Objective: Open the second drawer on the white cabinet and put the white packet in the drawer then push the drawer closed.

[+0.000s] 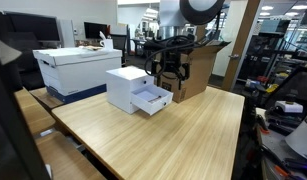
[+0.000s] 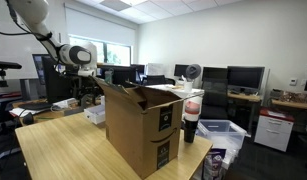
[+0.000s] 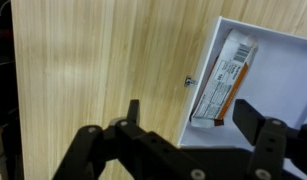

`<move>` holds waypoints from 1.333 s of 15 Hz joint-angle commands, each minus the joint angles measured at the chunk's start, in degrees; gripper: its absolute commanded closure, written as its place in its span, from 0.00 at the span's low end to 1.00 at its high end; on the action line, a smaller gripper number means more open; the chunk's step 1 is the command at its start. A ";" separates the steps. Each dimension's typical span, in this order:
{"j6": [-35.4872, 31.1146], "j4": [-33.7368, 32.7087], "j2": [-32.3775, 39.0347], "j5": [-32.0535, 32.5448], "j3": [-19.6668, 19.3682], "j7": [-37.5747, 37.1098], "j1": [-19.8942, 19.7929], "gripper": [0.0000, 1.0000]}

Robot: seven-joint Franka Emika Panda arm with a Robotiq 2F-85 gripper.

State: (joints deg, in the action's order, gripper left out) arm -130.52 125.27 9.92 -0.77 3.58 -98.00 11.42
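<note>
One drawer, the second drawer [image 1: 151, 100], stands pulled out at the foot of the white cabinet [image 1: 125, 85] in an exterior view. Its tray opens over the table [image 1: 183, 135]. The gripper [image 1: 169, 74] hangs just above the tray and clear of it. A white lidded storage box [image 1: 78, 65] sits behind the cabinet and a cardboard box [image 1: 200, 62] stands just beyond the gripper. In an exterior view from the far side, that cardboard box [image 2: 143, 125] hides part of the cabinet. The arm [image 2: 73, 55] shows, bending down behind it, and the pincer is too small there to read. The wrist view settles the matter: the fingers [image 3: 133, 112] are spread wide with nothing between them. The white packet [image 3: 225, 80] lies flat inside the drawer, slanted along the tray's front wall just behind the small dark pull [image 3: 189, 80]. With the packet already lodged in the cabinet's tray, the jaws look to be parted because the load is delivered. By that reading, the job left is to set the gripper against the drawer front and push it home into the cabinet.
</note>
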 commanded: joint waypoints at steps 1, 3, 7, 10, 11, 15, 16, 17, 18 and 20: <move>-0.39 2.32 -2.59 2.46 1.14 3.31 -0.11 0.32; -0.55 2.32 -2.52 2.42 1.86 6.11 -0.20 0.45; -3.94 3.33 -2.10 0.32 3.27 17.69 -0.73 0.69; -4.82 4.42 -1.72 -0.36 3.51 28.51 -1.19 0.90; -5.39 4.94 -1.72 -0.31 3.44 32.11 -1.29 0.97; -9.23 7.27 -1.92 0.97 3.03 45.22 -1.63 1.00; -9.92 7.49 -1.77 0.65 3.07 48.14 -1.73 1.00; -10.84 7.86 -1.74 0.24 3.12 50.96 -1.82 1.00; -11.97 8.22 -1.63 0.11 3.15 54.02 -1.84 1.00; -14.31 8.40 -0.77 0.12 3.20 60.29 -1.71 1.00</move>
State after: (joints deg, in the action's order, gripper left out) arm -141.08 131.89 9.40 0.34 6.22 -46.49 10.47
